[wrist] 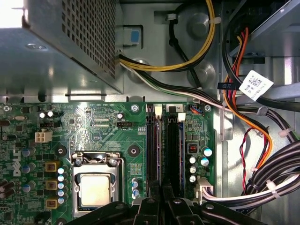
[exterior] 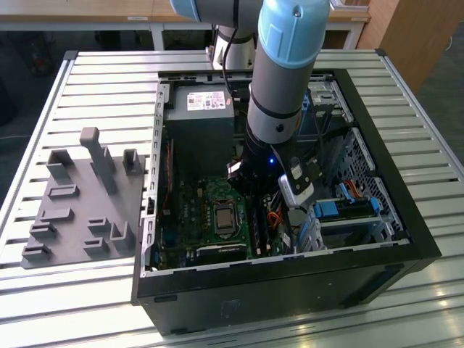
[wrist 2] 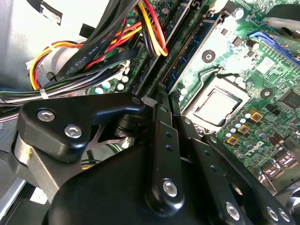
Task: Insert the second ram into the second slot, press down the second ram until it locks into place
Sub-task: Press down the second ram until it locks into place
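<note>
Your claw (wrist: 161, 206) sits low over the memory slots (wrist: 163, 145), fingers close together; you cannot tell whether they grip the second ram (wrist: 174, 150).

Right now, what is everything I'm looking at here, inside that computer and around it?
Computer case: one, black, open, on the slatted metal table.
Motherboard: one, green, on the case floor.
Processor socket: one, silver, on the motherboard.
Second ram: one, blue, standing in a slot beside the socket.
Power supply: one, grey, at the case's far end.
Cables: a bundle, yellow, red, orange, black, beside the board.
Fixture tray: one, grey, at the exterior view's left.
Gripper: one, black, over the ram slots.
</note>
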### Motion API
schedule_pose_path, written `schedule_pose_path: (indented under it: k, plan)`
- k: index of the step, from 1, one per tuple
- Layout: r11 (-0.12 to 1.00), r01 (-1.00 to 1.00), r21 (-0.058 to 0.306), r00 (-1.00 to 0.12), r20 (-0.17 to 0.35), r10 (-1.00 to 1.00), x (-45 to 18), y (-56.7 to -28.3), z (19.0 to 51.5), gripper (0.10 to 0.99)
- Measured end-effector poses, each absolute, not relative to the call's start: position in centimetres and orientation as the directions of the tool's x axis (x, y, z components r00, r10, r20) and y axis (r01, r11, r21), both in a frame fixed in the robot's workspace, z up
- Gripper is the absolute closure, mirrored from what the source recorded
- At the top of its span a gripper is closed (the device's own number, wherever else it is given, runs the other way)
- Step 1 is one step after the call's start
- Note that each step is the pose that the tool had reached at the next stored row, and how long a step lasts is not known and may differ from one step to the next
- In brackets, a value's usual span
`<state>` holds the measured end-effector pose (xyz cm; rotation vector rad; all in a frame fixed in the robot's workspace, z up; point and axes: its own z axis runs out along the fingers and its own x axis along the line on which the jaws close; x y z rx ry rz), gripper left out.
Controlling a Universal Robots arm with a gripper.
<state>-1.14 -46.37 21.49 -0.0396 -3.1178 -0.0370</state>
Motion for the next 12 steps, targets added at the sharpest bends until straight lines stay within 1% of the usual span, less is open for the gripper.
schedule_pose_path:
  k: [12]
  plan:
    - [0.999,0.026,0.021,-0.999,0.024,0.025,-1.14,-46.37,21.28,0.949]
